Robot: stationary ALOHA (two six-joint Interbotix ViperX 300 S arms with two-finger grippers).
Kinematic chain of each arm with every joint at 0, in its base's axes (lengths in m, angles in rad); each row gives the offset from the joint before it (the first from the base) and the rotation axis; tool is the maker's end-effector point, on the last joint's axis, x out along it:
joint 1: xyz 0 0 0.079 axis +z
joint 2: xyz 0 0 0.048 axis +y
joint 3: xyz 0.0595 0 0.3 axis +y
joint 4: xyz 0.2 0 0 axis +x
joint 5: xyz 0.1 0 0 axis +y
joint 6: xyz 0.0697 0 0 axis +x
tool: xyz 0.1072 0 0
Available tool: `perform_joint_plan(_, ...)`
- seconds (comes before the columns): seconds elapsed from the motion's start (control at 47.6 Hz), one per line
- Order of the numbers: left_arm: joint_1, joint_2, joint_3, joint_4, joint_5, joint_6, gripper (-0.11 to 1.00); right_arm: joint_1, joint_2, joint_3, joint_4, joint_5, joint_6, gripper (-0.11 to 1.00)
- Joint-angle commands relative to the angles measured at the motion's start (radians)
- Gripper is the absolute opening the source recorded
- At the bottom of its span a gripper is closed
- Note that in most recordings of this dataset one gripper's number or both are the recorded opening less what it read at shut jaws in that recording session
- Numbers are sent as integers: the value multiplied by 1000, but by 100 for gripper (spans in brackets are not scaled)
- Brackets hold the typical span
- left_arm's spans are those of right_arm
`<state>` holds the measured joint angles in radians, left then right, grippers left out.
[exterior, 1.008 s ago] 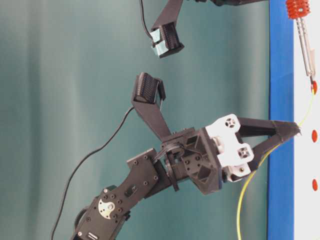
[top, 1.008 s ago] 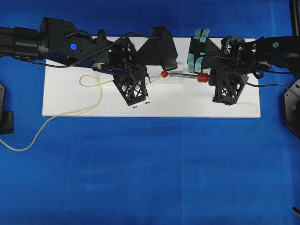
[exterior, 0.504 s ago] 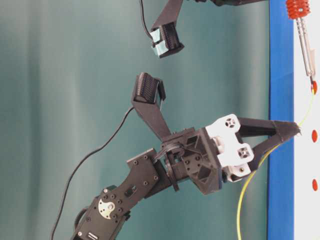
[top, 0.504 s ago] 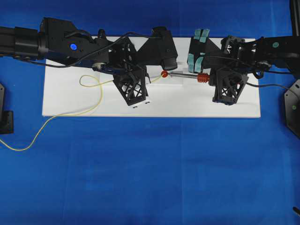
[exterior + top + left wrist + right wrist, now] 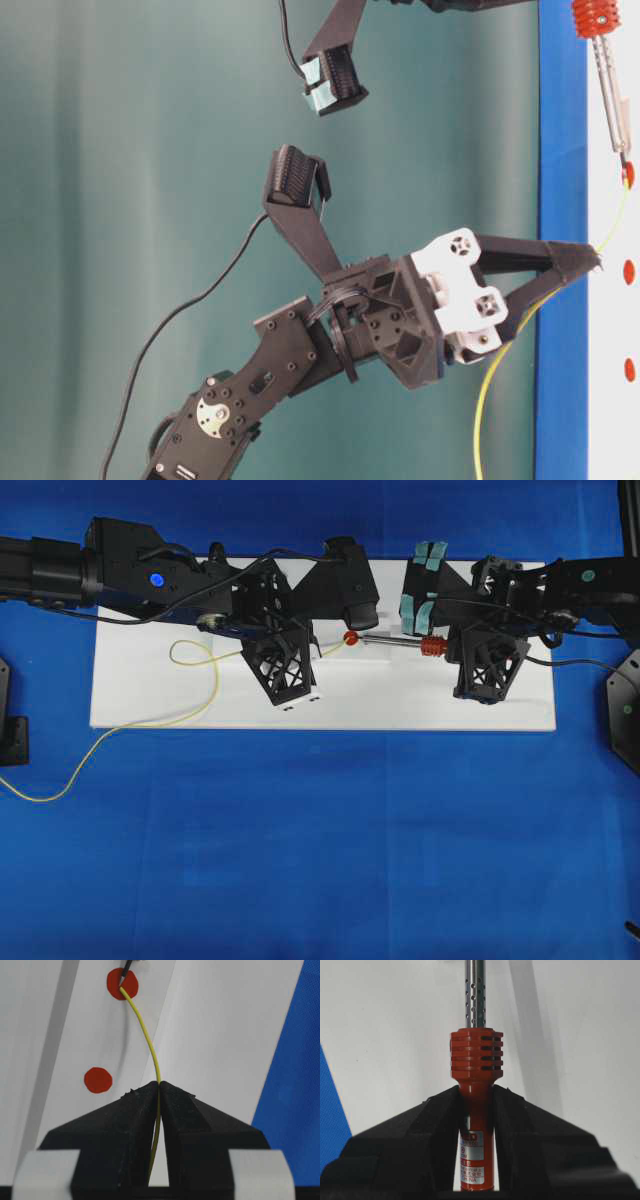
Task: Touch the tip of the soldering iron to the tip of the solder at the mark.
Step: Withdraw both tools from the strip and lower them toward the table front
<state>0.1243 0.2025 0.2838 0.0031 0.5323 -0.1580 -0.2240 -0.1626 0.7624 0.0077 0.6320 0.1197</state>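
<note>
- My left gripper [image 5: 159, 1085] pinches the solder [image 5: 145, 1035], whose tip reaches ahead onto the red mark [image 5: 123, 983].
- My right gripper [image 5: 476, 1091] clamps the soldering iron [image 5: 476, 1067]; its tip meets the solder at that mark.

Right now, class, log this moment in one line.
left hand: shut on solder | right hand: shut on soldering iron | tips meet at red mark

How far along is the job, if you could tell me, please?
Done: the left gripper is shut on the solder, the right gripper on the iron. In hand: both tips appear to meet over the red mark in the left wrist view. Left: nothing obvious beyond holding that contact.
</note>
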Motion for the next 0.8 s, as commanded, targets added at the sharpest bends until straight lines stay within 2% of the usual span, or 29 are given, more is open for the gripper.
perform_joint_plan(0.0,0,-14,-18,3,-3,2,3,3,-9,-25,-2,-6,-2,6)
perform_joint_plan(0.315,-2,-18,-17,3,-3,5,3,3,-9,-25,0,-6,-2,6)
perform_joint_plan(0.462,0,-61,3,3,-2,6,3,2,-9,-25,-2,-9,-2,6)
perform_joint_plan(0.777,-2,-264,156,3,-8,-15,3,2,-9,-23,-2,-23,-2,6)
